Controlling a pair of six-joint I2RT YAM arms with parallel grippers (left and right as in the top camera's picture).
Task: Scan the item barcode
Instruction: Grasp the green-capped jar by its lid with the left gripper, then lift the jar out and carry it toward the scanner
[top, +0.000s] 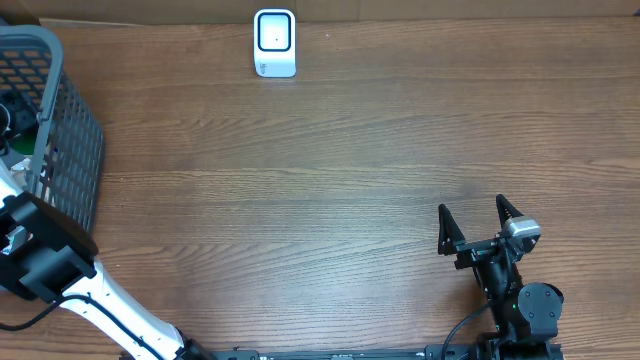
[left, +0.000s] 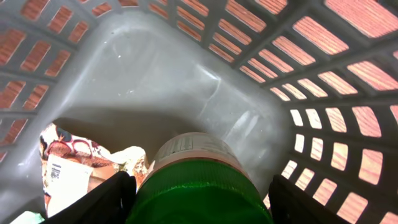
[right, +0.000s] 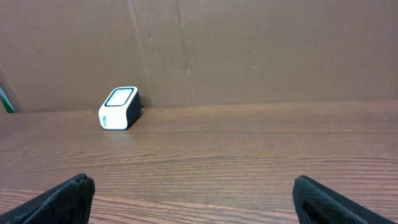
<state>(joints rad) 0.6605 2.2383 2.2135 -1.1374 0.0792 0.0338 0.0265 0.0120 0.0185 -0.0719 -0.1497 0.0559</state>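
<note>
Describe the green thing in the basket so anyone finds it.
Look in the grey plastic mesh basket at the wooden table's left edge. Between the jaws of the left tool sits a green plastic container with a white-printed end. Its neighbour is a red-patterned packet; the container alone is green and round.

A basket (top: 60, 150) stands at the left edge of the bench (top: 330, 170); a scanner (top: 274, 43) sits at the far edge, left of centre and well apart from the basket. Inside the basket a bottle (left: 199, 202) sits between the fingers of the left pincer (left: 200, 179), with a packet (left: 68, 171) just beside it on its left. The right pincer (top: 477, 228) is over the near right part of the bench, well apart from the scanner.
</note>
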